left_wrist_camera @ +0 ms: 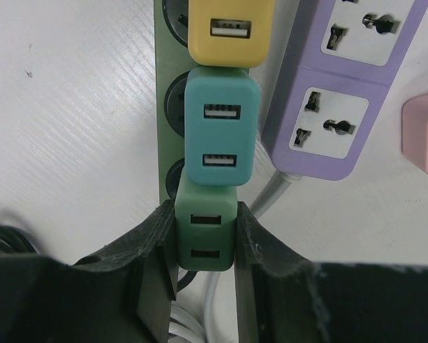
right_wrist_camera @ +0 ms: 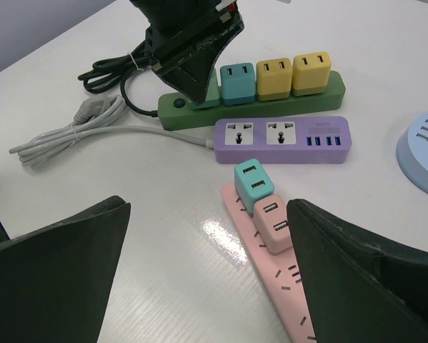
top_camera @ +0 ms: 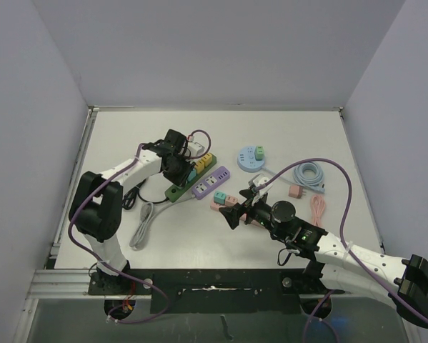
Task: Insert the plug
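Plug (left_wrist_camera: 206, 246) in left hand (left_wrist_camera: 205, 211) (clamped).

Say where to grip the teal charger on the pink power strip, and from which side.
Pinch the teal charger across the two flat faces toward the long edges of the pink strip, coming down from above. It stands upright, and the pink charger sits beside it along the strip, leaving little finger room.

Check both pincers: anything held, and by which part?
Left pincer is shut on the green USB charger, clamping its two side faces, at the end of the green power strip. Right pincer is open, holding nothing.
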Controlling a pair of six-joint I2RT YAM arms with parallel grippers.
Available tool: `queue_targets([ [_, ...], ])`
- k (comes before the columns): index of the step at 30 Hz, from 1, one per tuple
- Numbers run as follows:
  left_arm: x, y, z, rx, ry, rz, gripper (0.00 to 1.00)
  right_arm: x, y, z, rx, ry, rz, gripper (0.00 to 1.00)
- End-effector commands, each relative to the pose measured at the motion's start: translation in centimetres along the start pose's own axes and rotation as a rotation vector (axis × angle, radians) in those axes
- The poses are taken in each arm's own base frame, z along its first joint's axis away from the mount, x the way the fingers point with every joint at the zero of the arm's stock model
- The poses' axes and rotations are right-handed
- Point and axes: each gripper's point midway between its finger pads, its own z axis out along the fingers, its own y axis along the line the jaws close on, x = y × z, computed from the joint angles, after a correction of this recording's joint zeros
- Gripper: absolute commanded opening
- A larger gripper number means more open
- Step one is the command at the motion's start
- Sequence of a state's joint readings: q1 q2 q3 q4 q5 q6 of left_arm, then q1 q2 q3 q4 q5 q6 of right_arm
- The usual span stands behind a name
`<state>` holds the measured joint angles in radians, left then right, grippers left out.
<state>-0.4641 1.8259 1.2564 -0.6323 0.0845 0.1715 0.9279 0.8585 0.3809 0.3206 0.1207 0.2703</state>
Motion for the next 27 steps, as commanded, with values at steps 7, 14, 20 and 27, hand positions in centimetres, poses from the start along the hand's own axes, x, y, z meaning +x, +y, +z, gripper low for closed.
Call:
queue_targets([
  [7,5.3,3.3,3.1,-0.157,0.195,-0.045,0.13,-2.7,-0.2,0.0,0.01,-0.093,0.005,0.97],
  [14,-2.2,3.1,-2.1,-0.132,-0.029,-0.054,0.45,-2.9,0.1,-0.2,-0.006,-0.096,0.003,0.98],
  [20,-4.5,2.3,-5.2,-0.086,-0.148,-0.058,0.57,-2.8,0.1,-0.3,-0.006,-0.095,0.006,0.98],
  [27,-7.5,1.1,-9.6,-0.011,-0.353,-0.083,0.7,-3.0,0.0,-0.3,-0.001,-0.097,0.011,0.98],
])
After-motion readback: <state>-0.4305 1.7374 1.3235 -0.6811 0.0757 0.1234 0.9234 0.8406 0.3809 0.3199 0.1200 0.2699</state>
